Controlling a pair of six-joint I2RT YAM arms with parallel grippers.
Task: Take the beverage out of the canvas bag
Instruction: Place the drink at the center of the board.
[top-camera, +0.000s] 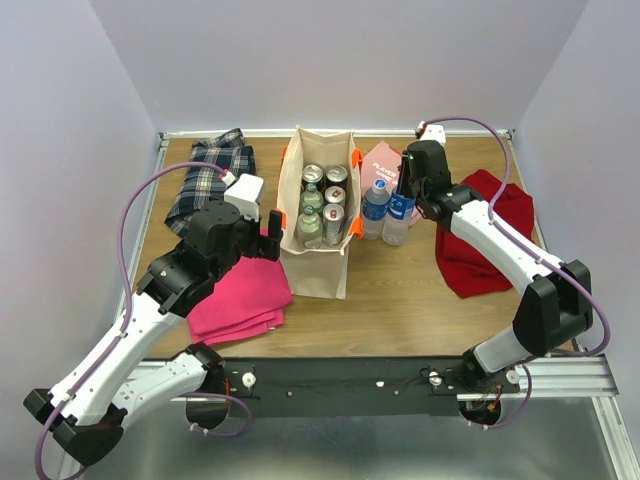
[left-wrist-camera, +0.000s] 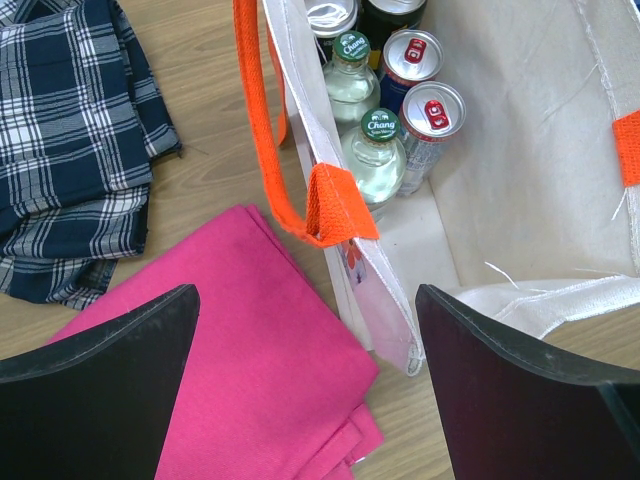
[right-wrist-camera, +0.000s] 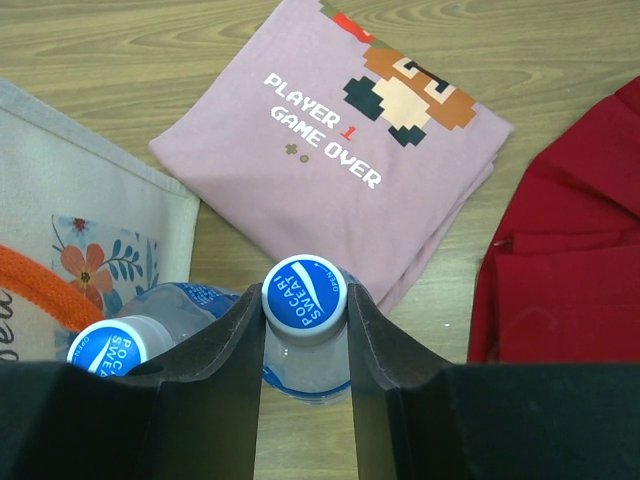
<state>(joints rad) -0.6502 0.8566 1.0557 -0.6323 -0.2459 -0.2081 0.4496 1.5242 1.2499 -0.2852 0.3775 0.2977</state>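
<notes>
The beige canvas bag (top-camera: 318, 262) with orange handles (left-wrist-camera: 268, 140) stands upright mid-table. Inside it are cans (top-camera: 335, 195) and green-capped glass bottles (left-wrist-camera: 378, 150). Just right of the bag, outside it, are two clear Pocari Sweat bottles. My right gripper (top-camera: 406, 196) is shut on the right-hand bottle (top-camera: 398, 222), and in the right wrist view the fingers (right-wrist-camera: 375, 330) clamp it just below the blue cap (right-wrist-camera: 304, 293). The second bottle (right-wrist-camera: 105, 347) stands free beside it. My left gripper (left-wrist-camera: 305, 300) is open over the bag's near left corner, holding nothing.
A folded pink cloth (top-camera: 240, 295) lies left of the bag under the left gripper. A plaid shirt (top-camera: 210, 175) lies at the back left. A mauve printed T-shirt (right-wrist-camera: 340, 140) lies behind the bottles and a red cloth (top-camera: 485, 235) lies under the right arm.
</notes>
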